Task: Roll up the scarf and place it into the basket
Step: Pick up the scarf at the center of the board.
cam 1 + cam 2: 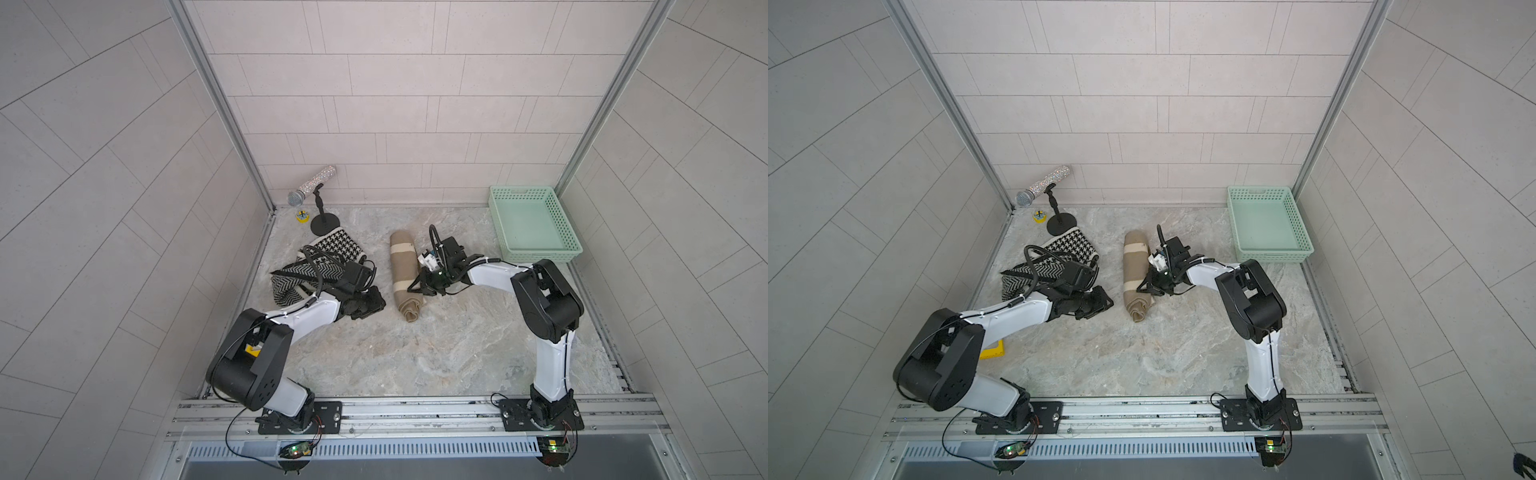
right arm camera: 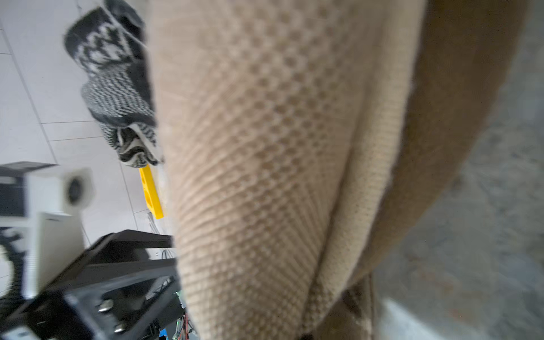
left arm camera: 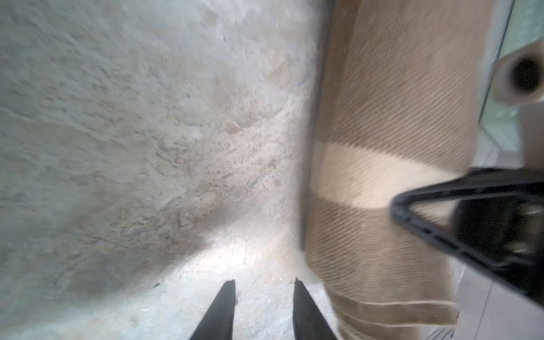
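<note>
Scarf [image 1: 404, 274], beige, rolled, on middle of tabletop [image 1: 415, 353], well apart from mint basket [image 1: 540, 252] (empty, far corner). Right pincer [image 1: 417, 287] clamped on one edge of roll; left pincer [image 3: 264, 282] open, empty, just beside. Likely to unwind or sag if lifted one-sided.

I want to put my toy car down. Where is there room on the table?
The basket is empty. The table is bare across its front half, on the near side of the rolled beige scarf. The back left is crowded, with the black-and-white scarf, microphone stand and left gripper.
</note>
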You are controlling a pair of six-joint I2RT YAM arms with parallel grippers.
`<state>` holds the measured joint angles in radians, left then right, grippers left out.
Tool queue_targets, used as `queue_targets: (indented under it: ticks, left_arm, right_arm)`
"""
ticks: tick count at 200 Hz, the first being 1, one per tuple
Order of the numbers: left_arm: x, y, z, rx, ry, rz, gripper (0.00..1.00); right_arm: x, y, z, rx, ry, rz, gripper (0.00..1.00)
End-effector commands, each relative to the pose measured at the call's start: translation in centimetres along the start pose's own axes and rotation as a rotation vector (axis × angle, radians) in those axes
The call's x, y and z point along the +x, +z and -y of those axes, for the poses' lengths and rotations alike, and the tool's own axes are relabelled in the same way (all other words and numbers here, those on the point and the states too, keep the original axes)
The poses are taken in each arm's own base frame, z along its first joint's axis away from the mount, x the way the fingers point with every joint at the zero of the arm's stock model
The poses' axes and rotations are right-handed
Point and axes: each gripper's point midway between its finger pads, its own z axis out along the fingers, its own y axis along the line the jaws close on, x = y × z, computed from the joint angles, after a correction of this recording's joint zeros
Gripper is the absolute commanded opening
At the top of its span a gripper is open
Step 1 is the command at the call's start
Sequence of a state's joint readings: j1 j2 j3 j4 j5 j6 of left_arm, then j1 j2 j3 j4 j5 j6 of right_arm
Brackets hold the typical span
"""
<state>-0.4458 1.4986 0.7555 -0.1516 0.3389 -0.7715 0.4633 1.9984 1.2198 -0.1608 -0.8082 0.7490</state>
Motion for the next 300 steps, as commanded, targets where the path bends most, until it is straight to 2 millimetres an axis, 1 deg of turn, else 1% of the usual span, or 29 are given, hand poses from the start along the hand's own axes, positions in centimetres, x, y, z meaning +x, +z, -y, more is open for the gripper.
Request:
queue_targets:
  ticks: [1, 17, 33, 51, 59, 67, 93, 107, 109, 112, 116, 126, 135, 176, 199, 235, 247, 267, 282, 294, 300]
  left_arm:
    - [-2.8, -0.3, 1.7, 0.002, 0.038, 0.070, 0.42]
    - [-4.1, 0.3, 2.6, 0.001, 0.056, 0.081, 0.43]
    - [-5.4, 1.4, 3.5, 0.004, 0.090, 0.080, 0.42]
    - [-6.6, 2.3, 4.8, 0.026, 0.107, 0.073, 0.32]
    - [-7.0, 2.5, 5.4, 0.038, 0.110, 0.075, 0.24]
    - [-7.4, 2.8, 5.6, 0.039, 0.110, 0.077, 0.19]
    - [-7.7, 4.2, 5.8, 0.040, 0.100, 0.057, 0.17]
    - [-7.6, 4.8, 5.7, 0.049, 0.091, 0.048, 0.15]
    - [-7.6, 4.9, 5.7, 0.047, 0.090, 0.047, 0.15]
    - [-7.6, 5.0, 5.6, 0.046, 0.088, 0.044, 0.15]
    - [-7.6, 5.2, 5.6, 0.046, 0.087, 0.040, 0.12]
    - [-7.4, 5.6, 5.4, 0.044, 0.082, 0.031, 0.07]
    - [-7.4, 5.8, 5.5, 0.048, 0.077, 0.027, 0.06]
    - [-7.3, 6.4, 5.2, 0.049, 0.065, 0.021, 0.05]
    - [-7.1, 6.4, 5.1, 0.045, 0.064, 0.019, 0.05]
    - [-7.1, 6.5, 5.0, 0.045, 0.064, 0.016, 0.05]
    - [-7.0, 6.4, 5.1, 0.046, 0.065, 0.016, 0.05]
    - [-7.0, 6.2, 4.9, 0.041, 0.062, 0.019, 0.05]
    - [-7.1, 5.7, 5.0, 0.043, 0.063, 0.028, 0.05]
    - [-7.2, 5.2, 4.9, 0.043, 0.061, 0.036, 0.05]
    - [-7.2, 4.9, 4.8, 0.043, 0.060, 0.039, 0.05]
  right_arm:
    - [0.7, 0.2, 1.0, 0.058, -0.007, 0.004, 0.07]
    - [1.3, -0.4, 1.7, 0.102, -0.016, 0.003, 0.27]
    - [1.5, -1.4, 1.6, 0.141, -0.044, 0.009, 0.43]
    - [1.2, -3.1, 1.1, 0.194, -0.091, 0.031, 0.56]
    - [1.0, -3.9, 0.7, 0.214, -0.111, 0.047, 0.60]
    - [0.7, -4.6, 0.4, 0.230, -0.130, 0.065, 0.65]
    - [-0.6, -6.8, -0.2, 0.311, -0.185, 0.134, 0.79]
    - [-1.4, -7.2, -0.6, 0.327, -0.215, 0.157, 0.87]
    - [-1.4, -7.2, -0.7, 0.326, -0.220, 0.157, 0.89]
    - [-1.6, -7.1, -0.8, 0.325, -0.223, 0.156, 0.97]
    - [-1.8, -7.0, -0.9, 0.322, -0.232, 0.155, 1.00]
    - [-2.3, -6.6, -1.1, 0.321, -0.249, 0.148, 1.00]
    - [-2.8, -6.1, -1.0, 0.327, -0.263, 0.141, 1.00]
    - [-5.4, -4.0, 0.3, 0.395, -0.301, 0.108, 1.00]
    - [-5.8, -2.4, 1.2, 0.398, -0.291, 0.077, 1.00]
    - [-5.5, -1.0, 3.6, 0.441, -0.253, 0.047, 0.97]
    - [-5.2, -0.2, 4.2, 0.433, -0.235, 0.028, 0.92]
    - [-4.8, 1.5, 4.9, 0.395, -0.194, 0.001, 0.75]
    - [-4.5, 2.5, 5.3, 0.382, -0.178, -0.014, 0.66]
    - [-4.5, 2.9, 5.4, 0.378, -0.165, -0.013, 0.49]
    - [-4.7, 3.0, 5.3, 0.366, -0.165, -0.011, 0.38]
